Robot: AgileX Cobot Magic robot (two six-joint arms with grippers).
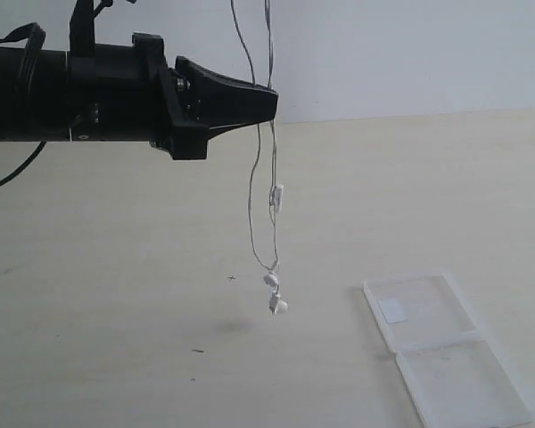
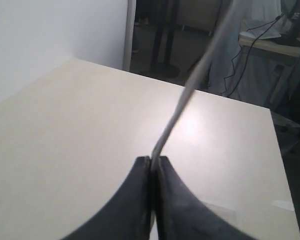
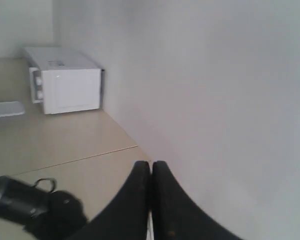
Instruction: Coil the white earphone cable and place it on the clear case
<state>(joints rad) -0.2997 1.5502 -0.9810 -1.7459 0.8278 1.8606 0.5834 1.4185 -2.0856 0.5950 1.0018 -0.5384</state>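
The white earphone cable (image 1: 252, 178) hangs in two strands from above the exterior view's top edge. My left gripper (image 1: 275, 101) is shut on it high over the table, seen close up as a grey strand (image 2: 190, 90) leaving the shut left gripper (image 2: 153, 159). Below hang the inline remote (image 1: 276, 194) and both earbuds (image 1: 275, 294), clear of the table. The clear case (image 1: 446, 352) lies open and flat at the front right, sticker (image 1: 393, 309) on its far half. My right gripper (image 3: 151, 163) is out of the exterior view, shut, with a thin white sliver between its fingers.
The pale table (image 1: 116, 267) runs to a white wall behind. The right wrist view shows a white box-shaped appliance (image 3: 65, 85), a flat pale item (image 3: 5, 109) and the black left arm (image 3: 35, 205) below. Beyond the table's far edge stands dark furniture (image 2: 165, 35).
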